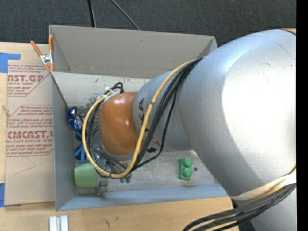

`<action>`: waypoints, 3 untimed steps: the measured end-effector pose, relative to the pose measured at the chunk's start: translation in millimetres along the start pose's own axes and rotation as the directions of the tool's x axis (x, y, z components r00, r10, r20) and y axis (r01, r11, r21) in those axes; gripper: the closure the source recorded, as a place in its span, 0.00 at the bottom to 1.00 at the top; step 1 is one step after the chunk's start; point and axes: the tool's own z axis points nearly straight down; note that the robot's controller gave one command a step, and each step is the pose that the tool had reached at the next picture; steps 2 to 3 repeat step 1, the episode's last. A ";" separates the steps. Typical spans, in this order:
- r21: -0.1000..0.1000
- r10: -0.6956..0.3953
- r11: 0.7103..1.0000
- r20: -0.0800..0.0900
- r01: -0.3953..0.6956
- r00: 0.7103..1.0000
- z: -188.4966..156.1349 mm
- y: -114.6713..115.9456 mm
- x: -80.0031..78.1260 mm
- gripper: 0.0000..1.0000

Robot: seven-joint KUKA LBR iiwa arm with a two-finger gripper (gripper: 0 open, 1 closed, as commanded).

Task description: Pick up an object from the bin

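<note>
Orange wrist cover (117, 124), green cylinder (85, 175) beside it

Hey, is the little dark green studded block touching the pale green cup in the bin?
Apart. The camera view shows the green studded block well to the right of the pale green cup, with bare bin floor between them.

Bright, even light fell; a pale sheen sat on the arm (250, 105) at three o'clock, its shadow dimming the bin (130, 57) at nine o'clock.
</note>
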 end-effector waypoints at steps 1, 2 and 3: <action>0.002 -0.236 0.972 0.011 0.236 0.972 -232.0 -27.5 -37.9 1.00; 0.002 -0.236 0.972 0.011 0.236 0.972 -232.0 -27.5 -37.9 1.00; 0.002 -0.236 0.972 0.011 0.236 0.972 -232.0 -27.5 -37.9 1.00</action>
